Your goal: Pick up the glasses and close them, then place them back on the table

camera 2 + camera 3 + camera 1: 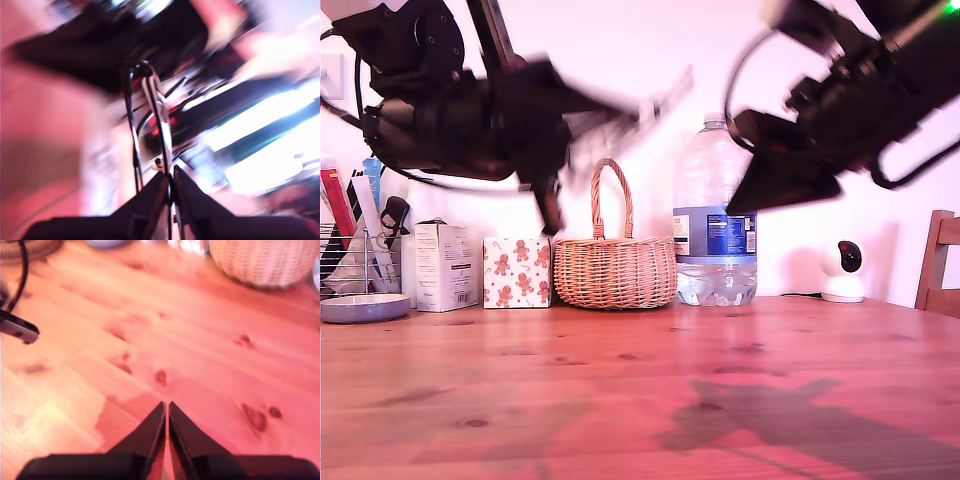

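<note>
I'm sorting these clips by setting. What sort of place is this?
Probably a home, perhaps a dining area: a wooden table against a white wall, with a wicker basket, a gingerbread-man tissue box, a large water bottle and a wooden chair at the exterior view's right.

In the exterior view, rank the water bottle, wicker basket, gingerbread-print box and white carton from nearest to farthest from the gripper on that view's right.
Measured from the gripper on the exterior view's right:
1. Water bottle, in the back row, closest to its tip.
2. Wicker basket, next toward the view's left.
3. Gingerbread-print box, left of the basket.
4. White carton, farthest left.
</note>
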You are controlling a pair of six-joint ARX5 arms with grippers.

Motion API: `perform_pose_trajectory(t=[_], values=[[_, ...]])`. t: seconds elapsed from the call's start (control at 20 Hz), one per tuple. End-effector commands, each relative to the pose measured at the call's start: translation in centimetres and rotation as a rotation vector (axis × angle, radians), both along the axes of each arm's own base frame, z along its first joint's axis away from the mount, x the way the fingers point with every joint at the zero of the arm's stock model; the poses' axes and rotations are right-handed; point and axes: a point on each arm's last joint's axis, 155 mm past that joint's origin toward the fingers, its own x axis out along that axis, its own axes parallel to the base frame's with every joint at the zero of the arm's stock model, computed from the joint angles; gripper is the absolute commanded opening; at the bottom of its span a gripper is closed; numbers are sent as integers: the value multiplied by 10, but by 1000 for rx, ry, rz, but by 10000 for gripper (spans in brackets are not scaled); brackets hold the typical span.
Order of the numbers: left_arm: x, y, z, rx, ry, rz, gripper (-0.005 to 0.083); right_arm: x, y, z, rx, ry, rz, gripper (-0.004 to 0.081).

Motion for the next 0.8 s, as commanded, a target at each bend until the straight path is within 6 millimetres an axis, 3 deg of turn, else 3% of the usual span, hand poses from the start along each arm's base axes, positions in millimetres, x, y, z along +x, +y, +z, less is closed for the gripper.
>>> perform_pose_trajectory(t=[0.0,0.45,0.75], values=[[2,-2,-14,36,-18,-5,-21,0,1,-2,-4,0,5,-12],[12,7,-45,233,-150,21,-21,-3,-1,-10,-36,22,14,-12],[11,7,-64,341,-198,10,-21,-5,-2,-3,-29,9,15,-12]])
